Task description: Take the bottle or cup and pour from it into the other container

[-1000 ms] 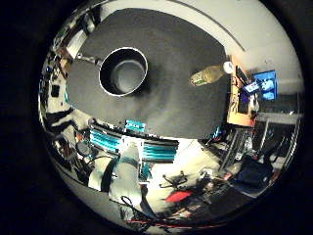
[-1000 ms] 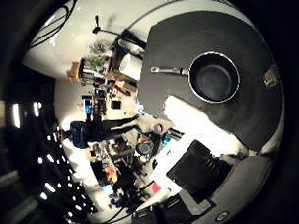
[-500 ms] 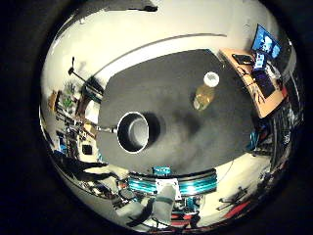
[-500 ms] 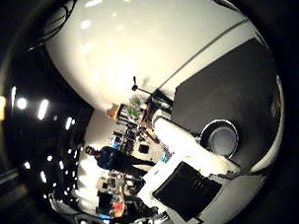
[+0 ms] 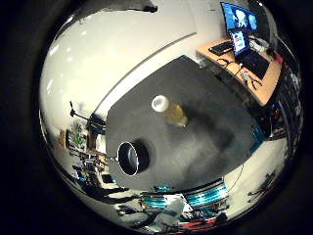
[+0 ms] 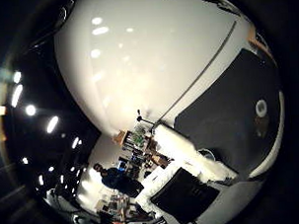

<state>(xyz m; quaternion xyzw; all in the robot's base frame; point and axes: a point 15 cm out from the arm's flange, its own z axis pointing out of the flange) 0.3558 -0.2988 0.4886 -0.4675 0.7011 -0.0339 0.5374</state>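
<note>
In the right little finger side palm view a clear bottle (image 5: 171, 109) with a white cap and amber liquid stands upright near the middle of a dark table (image 5: 210, 117). A black pot (image 5: 129, 157) stands open near one table edge, away from the bottle. Both look small and far from the palm. In the right thumb side palm view the bottle's white cap (image 6: 261, 108) shows on the same dark table (image 6: 234, 114). My hand is well above the table, away from both things.
A wooden desk with monitors (image 5: 240, 44) stands past one end of the table. Cluttered shelves (image 5: 83, 162) and a tripod stand (image 5: 76, 116) lie beyond the pot's side. A white wall (image 6: 148, 63) and a black box (image 6: 182, 195) fill the thumb side view.
Both views have swung and pulled back from the table, so the camera has moved. The bottle and pot look smaller; they keep their places on the table.
</note>
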